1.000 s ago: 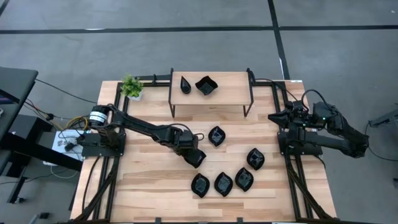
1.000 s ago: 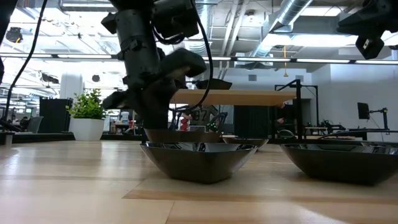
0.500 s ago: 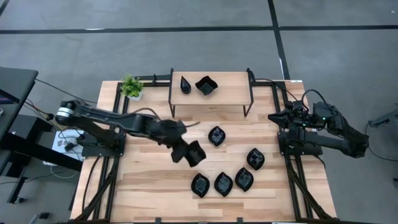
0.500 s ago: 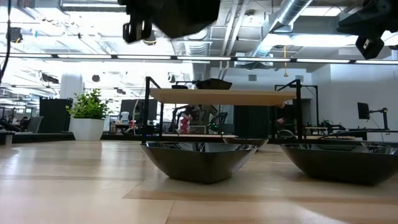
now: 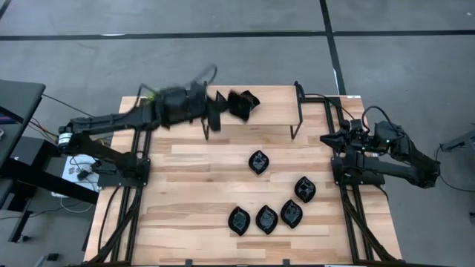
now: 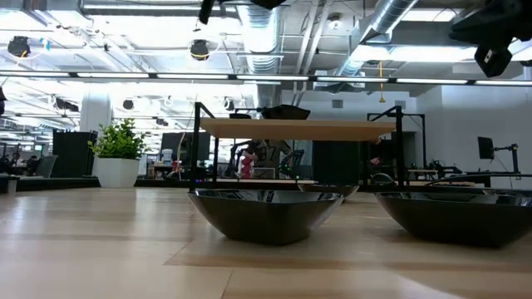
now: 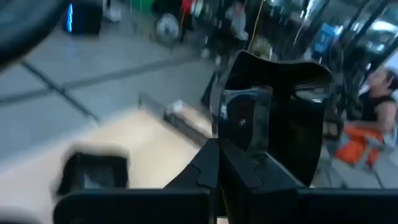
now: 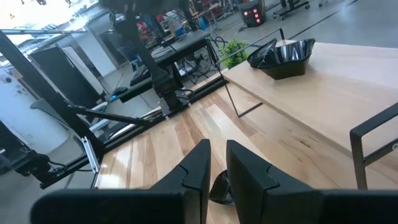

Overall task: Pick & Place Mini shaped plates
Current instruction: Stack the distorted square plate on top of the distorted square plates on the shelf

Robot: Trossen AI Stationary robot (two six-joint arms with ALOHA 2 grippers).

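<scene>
Seen from above, near to far. Nearest the front edge of the wooden table [image 5: 171, 222], three mini shaped plates [image 5: 266, 218] lie in a row at about 5 o'clock from the table's centre; a fourth plate [image 5: 304, 188] sits at 3 o'clock of them, farther in, and a fifth plate [image 5: 258, 162] lies near the centre. In the low view the closest dish [image 6: 266, 213] stands upright on the wood.

At 3 o'clock, the right gripper [image 5: 332, 139] waits over the table's right edge, its fingers [image 8: 199, 163] a narrow gap apart, holding nothing.

At 12 o'clock stands a raised wooden shelf [image 5: 278, 111] bearing a wavy-edged square plate [image 5: 246, 102]. The left gripper [image 5: 210, 111] hovers over the shelf's left end, clamped tight on a black plate [image 7: 283, 118], held upright between its fingers.
</scene>
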